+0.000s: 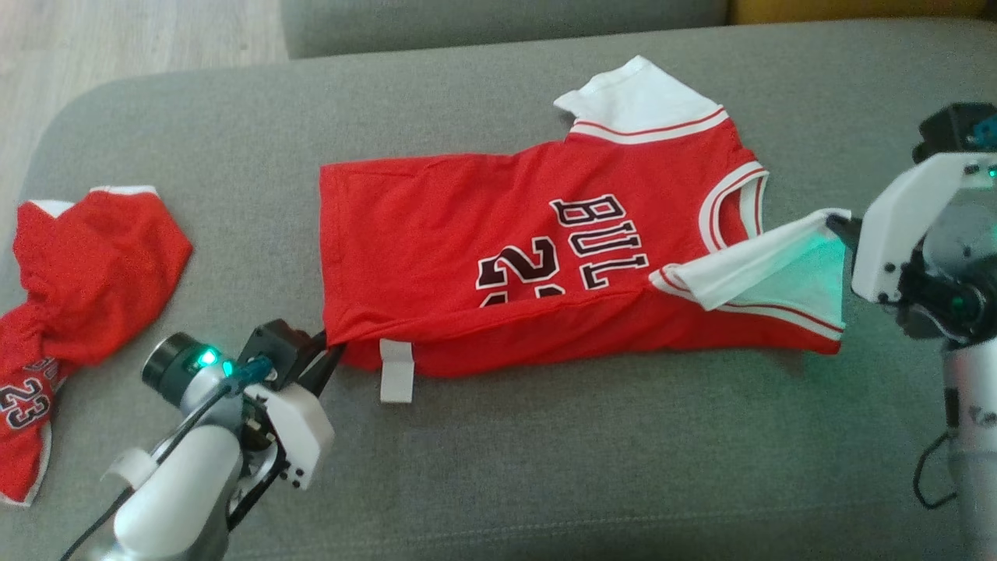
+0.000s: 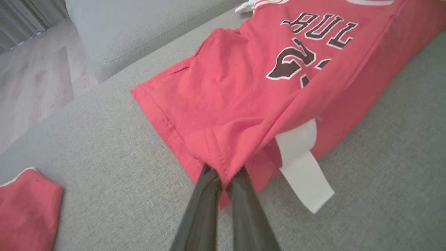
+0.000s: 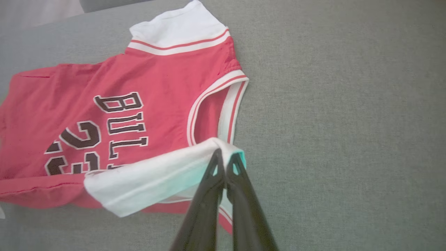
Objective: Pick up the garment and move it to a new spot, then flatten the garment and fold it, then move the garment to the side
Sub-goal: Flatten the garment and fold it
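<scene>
The grey cushion [image 1: 545, 467] bears the red jersey [image 1: 467, 257] spread across its middle, collar to the right, with its near edge lifted. Flattening looks done and fold 1 begun. The remaining folds and the move aside are left. A 2nd red garment [image 1: 86, 273] lies crumpled far left. The left gripper [image 1: 327, 347] is pinched tight on the near-left hem corner, and the right gripper [image 1: 837, 226] is clamped on the white near sleeve. A white label [image 1: 396, 370] pokes out near the hem.
</scene>
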Robot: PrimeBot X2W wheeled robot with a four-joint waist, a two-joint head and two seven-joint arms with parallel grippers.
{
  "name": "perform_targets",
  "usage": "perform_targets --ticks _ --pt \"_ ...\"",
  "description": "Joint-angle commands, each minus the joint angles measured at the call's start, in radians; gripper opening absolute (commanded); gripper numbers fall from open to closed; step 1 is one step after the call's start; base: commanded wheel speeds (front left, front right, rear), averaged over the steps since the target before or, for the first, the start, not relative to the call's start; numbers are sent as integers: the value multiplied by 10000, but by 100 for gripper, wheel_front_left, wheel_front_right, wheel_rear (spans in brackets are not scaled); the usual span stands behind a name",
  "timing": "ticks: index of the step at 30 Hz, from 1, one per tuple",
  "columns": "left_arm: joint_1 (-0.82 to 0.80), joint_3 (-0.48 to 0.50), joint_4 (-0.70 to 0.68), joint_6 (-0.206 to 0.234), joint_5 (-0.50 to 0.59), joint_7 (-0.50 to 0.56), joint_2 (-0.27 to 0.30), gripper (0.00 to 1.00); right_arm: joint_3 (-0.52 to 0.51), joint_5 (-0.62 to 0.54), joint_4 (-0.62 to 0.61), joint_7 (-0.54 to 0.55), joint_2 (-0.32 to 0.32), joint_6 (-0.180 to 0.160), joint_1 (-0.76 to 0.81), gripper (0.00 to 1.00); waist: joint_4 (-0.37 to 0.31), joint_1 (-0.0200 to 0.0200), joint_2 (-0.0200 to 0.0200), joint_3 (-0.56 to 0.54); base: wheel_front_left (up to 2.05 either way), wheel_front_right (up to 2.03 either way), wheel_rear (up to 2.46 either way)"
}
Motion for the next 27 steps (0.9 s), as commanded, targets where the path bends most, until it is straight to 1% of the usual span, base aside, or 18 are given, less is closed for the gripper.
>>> perform_targets --ticks 1,7,18,19,20,21,22,23,27 --pt "-626 323 -144 -28 -62 -114 367 0 174 -93 -259 -137 -203 -7 -545 0 43 -2 0 118 0 0 0" --pt "-1059 -77 331 -33 -274 -192 337 0 588 -367 721 -762 -229 -7 -1145 0 90 -2 0 397 0 0 0" --pt "-1830 -460 1128 -35 -662 -73 178 0 1206 -568 2072 -2184 17 -7 -1911 0 24 -2 0 707 0 0 0" --pt "-1890 -466 1197 -35 -697 -70 145 11 1281 -583 2161 -2344 45 -7 -1976 0 9 -2 0 728 0 0 0" --pt "-1945 -448 1265 -18 -729 -96 114 48 1337 -593 2249 -2525 72 -7 -2036 0 -3 -2 0 745 0 0 0" --pt "-1998 -393 1335 63 -762 -151 71 100 1383 -607 2338 -2733 92 -7 -2095 0 -10 -2 0 755 0 0 0" --pt "-2050 -359 1404 129 -780 -210 27 100 1459 -649 2392 -3024 85 -7 -2154 32 -13 -2 0 758 0 0 0" --pt "-2088 -361 1471 150 -780 -263 -5 100 1489 -678 2477 -3317 76 -7 -2197 100 -17 -2 0 749 0 0 0" --pt "-2159 -201 1688 358 -939 -547 -174 100 1488 -686 2807 -4547 107 -7 -2248 100 -15 -2 0 590 0 0 0"
